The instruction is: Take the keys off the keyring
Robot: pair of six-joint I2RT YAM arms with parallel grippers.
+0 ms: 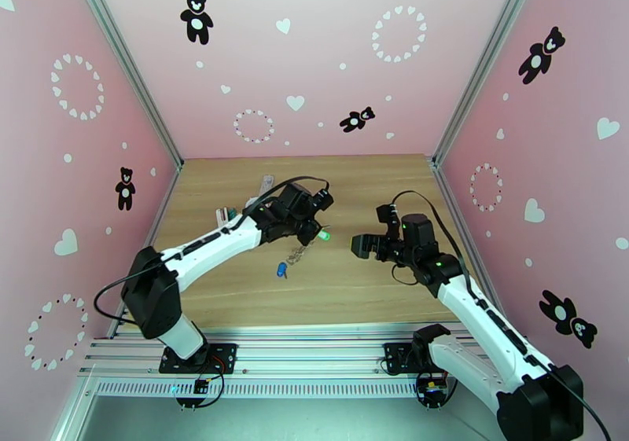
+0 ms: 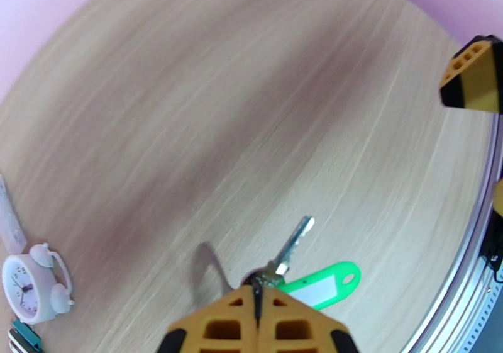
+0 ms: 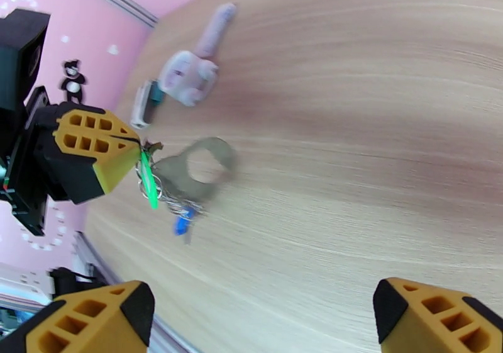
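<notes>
My left gripper (image 1: 316, 216) is shut on the keyring, a thin dark loop (image 2: 256, 299) pinched between its orange fingers (image 3: 94, 153). Below the grip hang small silvery rings (image 3: 158, 192). The green key (image 2: 326, 282) tag sits just below the fingertips, beside a silver key with its blade (image 2: 295, 244) pointing away; the tag shows bright green from above (image 1: 323, 235). The blue-headed key (image 3: 182, 225) dangles at the low end of the rings (image 1: 281, 270); whether it touches the table I cannot tell. My right gripper (image 1: 373, 230) is open to the right of the bundle, apart from it, with nothing between its fingertips (image 3: 434, 316).
A white alarm clock (image 3: 187, 77) stands at the back left, beside a small white-and-green block (image 3: 146, 102) and a long white object (image 3: 217, 27). Pink walls close the wooden table (image 1: 377, 277) on three sides. A metal rail (image 1: 314, 340) runs along the near edge.
</notes>
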